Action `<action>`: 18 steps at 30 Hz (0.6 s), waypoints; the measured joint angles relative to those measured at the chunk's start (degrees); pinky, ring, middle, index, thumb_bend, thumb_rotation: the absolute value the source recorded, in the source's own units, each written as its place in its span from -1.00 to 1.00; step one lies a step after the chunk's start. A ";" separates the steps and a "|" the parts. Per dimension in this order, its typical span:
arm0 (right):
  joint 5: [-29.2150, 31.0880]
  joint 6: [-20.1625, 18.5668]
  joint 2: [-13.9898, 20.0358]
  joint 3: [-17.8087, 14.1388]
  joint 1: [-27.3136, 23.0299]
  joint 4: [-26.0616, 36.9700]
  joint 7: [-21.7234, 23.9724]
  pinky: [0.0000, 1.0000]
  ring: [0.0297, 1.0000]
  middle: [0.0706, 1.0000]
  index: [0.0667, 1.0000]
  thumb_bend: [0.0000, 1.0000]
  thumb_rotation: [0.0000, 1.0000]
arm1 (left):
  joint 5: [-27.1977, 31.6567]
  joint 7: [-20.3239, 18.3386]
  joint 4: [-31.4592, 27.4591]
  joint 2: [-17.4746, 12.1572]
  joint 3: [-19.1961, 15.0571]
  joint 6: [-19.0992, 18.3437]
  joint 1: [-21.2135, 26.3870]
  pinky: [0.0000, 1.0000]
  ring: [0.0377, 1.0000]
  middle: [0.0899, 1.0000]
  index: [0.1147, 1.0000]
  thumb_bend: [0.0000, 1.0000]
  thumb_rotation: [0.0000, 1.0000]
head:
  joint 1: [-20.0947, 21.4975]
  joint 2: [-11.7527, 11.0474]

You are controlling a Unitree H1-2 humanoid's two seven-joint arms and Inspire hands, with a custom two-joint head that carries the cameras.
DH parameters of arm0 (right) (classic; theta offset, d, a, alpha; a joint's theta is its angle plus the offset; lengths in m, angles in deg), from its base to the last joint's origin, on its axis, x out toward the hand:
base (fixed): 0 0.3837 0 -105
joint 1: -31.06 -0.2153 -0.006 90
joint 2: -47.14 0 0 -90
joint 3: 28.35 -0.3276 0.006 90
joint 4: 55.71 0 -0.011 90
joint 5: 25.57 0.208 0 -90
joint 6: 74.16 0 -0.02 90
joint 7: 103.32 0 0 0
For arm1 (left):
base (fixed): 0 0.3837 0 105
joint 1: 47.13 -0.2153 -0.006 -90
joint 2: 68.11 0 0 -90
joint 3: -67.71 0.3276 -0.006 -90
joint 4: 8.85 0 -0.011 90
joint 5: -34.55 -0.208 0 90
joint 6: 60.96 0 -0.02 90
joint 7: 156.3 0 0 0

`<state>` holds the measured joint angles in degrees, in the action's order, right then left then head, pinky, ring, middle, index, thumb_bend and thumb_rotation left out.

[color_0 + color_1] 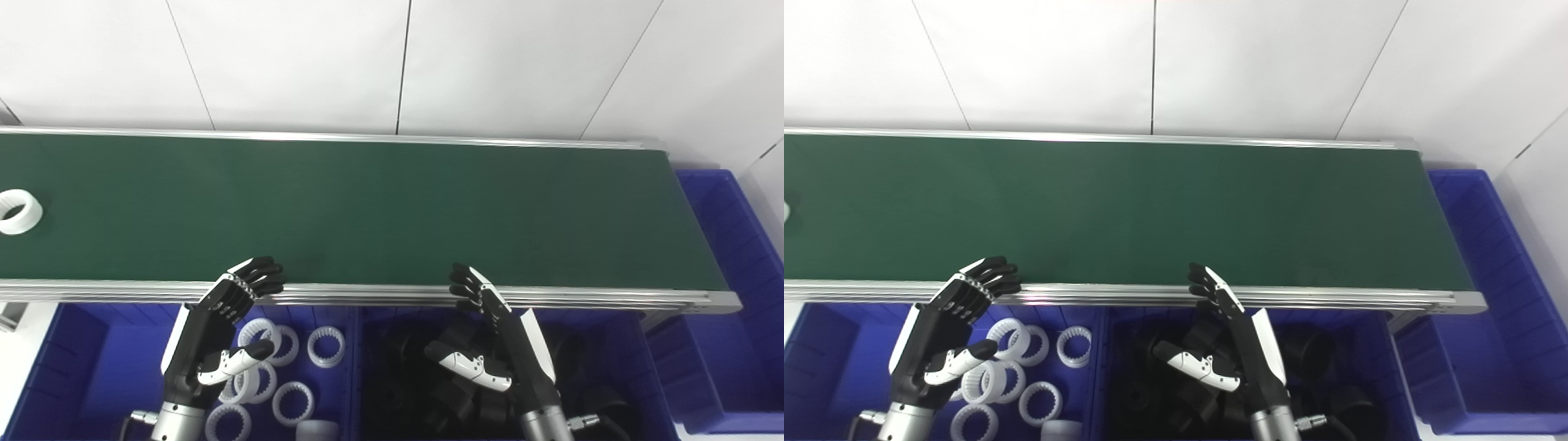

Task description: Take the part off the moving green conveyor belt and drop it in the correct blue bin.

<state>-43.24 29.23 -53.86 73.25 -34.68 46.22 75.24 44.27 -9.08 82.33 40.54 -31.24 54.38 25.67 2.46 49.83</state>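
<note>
1. Stretching left to right across the scene: green conveyor belt, edged with silver rails.
2. Sitting below the near rail: blue bin holding white toothed rings, and beside it on the right, blue bin holding black parts; standing at the belt's right end, another blue bin.
3. Hovering over the white-ring bin: left hand, released, fingers spread, grasping nothing.
4. Hovering over the black-part bin: right hand, likewise released, grasping nothing.
5. Lying on the belt at its far-left edge: white ring part.
</note>
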 measured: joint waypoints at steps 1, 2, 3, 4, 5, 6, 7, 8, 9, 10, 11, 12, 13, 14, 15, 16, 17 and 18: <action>-0.02 0.00 -0.05 0.00 0.00 0.00 0.00 0.47 0.59 0.66 0.74 0.48 -0.04 | 0.00 0.15 0.00 -0.14 0.21 0.00 0.00 0.45 0.45 0.51 0.51 0.81 -0.07 | 0.00 0.00; -0.04 -0.01 -0.07 0.01 0.00 0.00 0.00 0.47 0.59 0.66 0.75 0.48 -0.04 | 0.00 0.23 0.00 -0.35 0.40 0.00 -0.01 0.45 0.45 0.50 0.51 0.81 -0.08 | 0.00 -0.09; -0.07 -0.02 -0.07 0.01 0.02 0.00 0.00 0.47 0.59 0.66 0.75 0.48 -0.03 | 0.00 0.34 0.00 -0.46 0.53 0.00 -0.02 0.45 0.45 0.50 0.51 0.79 -0.09 | 0.00 -0.09; -0.09 -0.08 -0.06 0.01 0.04 0.00 0.01 0.47 0.59 0.66 0.75 0.48 -0.03 | 0.01 0.45 0.00 -0.51 0.58 0.00 -0.01 0.45 0.45 0.50 0.51 0.78 -0.09 | 0.00 -0.09; -0.09 -0.13 -0.05 0.01 0.04 0.00 0.02 0.47 0.59 0.66 0.75 0.48 -0.04 | 0.02 0.48 0.00 -0.59 0.63 0.00 0.00 0.45 0.45 0.50 0.51 0.77 -0.10 | 0.00 -0.09; -0.08 -0.18 -0.07 0.00 0.04 0.00 0.02 0.47 0.59 0.66 0.75 0.48 -0.03 | 0.03 0.50 0.00 -0.59 0.63 0.00 0.00 0.45 0.45 0.50 0.52 0.75 -0.10 | 0.17 -0.26; -0.08 -0.20 -0.09 0.00 0.04 0.00 0.02 0.47 0.59 0.65 0.74 0.49 -0.03 | 0.04 0.56 0.00 -0.59 0.60 0.00 0.00 0.45 0.45 0.50 0.52 0.75 -0.09 | 0.35 -0.44; -0.08 -0.21 -0.13 0.01 0.03 0.00 0.01 0.47 0.59 0.66 0.74 0.49 -0.03 | 0.03 0.56 0.00 -0.60 0.63 0.00 -0.01 0.45 0.45 0.50 0.52 0.76 -0.07 | 0.35 -0.44; -0.07 -0.21 -0.17 0.02 0.02 0.00 0.01 0.47 0.59 0.66 0.75 0.49 -0.03 | 0.02 0.58 0.00 -0.60 0.64 0.00 -0.01 0.45 0.45 0.50 0.52 0.76 -0.07 | 0.35 -0.44; -0.07 -0.21 -0.21 0.02 0.02 0.00 0.01 0.47 0.59 0.66 0.75 0.48 -0.03 | 0.01 0.61 0.00 -0.61 0.63 0.00 -0.01 0.44 0.45 0.50 0.52 0.75 -0.06 | 0.35 -0.53; -0.07 -0.21 -0.22 0.03 0.02 -0.01 0.01 0.47 0.59 0.66 0.74 0.48 -0.03 | -0.01 0.66 0.00 -0.62 0.63 0.00 -0.01 0.45 0.45 0.51 0.53 0.74 -0.07 | 0.35 -0.53; -0.07 -0.21 -0.22 0.03 0.02 -0.01 0.01 0.47 0.59 0.66 0.74 0.48 -0.03 | -0.02 0.69 0.00 -0.63 0.63 0.00 -0.01 0.45 0.45 0.51 0.52 0.74 -0.07 | 0.26 -0.79; -0.08 -0.20 -0.22 0.03 0.03 -0.02 0.01 0.47 0.60 0.67 0.74 0.48 -0.02 | -0.03 0.71 0.00 -0.62 0.63 0.00 -0.01 0.44 0.45 0.50 0.52 0.76 -0.08 | 0.26 -0.79; -0.09 -0.20 -0.23 0.04 0.03 -0.04 0.01 0.47 0.60 0.67 0.74 0.49 -0.02 | -0.02 0.72 0.00 -0.62 0.63 0.00 0.00 0.44 0.44 0.50 0.52 0.76 -0.08 | 0.26 -0.79; -0.10 -0.20 -0.24 0.04 0.03 -0.11 0.01 0.47 0.60 0.67 0.74 0.49 -0.01 | -0.02 0.72 0.01 -0.62 0.63 0.00 0.00 0.44 0.44 0.50 0.52 0.76 -0.09 | -0.26 -1.49; -0.11 -0.20 -0.25 0.04 0.03 -0.21 0.01 0.47 0.60 0.67 0.74 0.48 -0.03 | -0.02 0.72 0.01 -0.62 0.63 0.00 0.00 0.43 0.44 0.50 0.51 0.77 -0.09 | -0.26 -1.49; -0.13 -0.20 -0.26 0.05 0.02 -0.30 0.01 0.47 0.60 0.67 0.74 0.48 -0.03 | -0.02 0.72 0.02 -0.61 0.63 0.00 0.00 0.43 0.44 0.50 0.51 0.77 -0.10 | -2.00 -2.71; -0.16 -0.20 -0.25 0.05 0.02 -0.49 0.01 0.47 0.61 0.69 0.75 0.47 -0.06 | -0.03 0.71 0.05 -0.59 0.64 0.00 0.00 0.42 0.43 0.48 0.49 0.81 -0.11 | -6.11 -4.90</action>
<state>-43.40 29.03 -54.11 73.30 -34.66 45.73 75.25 44.25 -8.38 82.38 39.95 -30.61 54.38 25.67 -3.65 44.93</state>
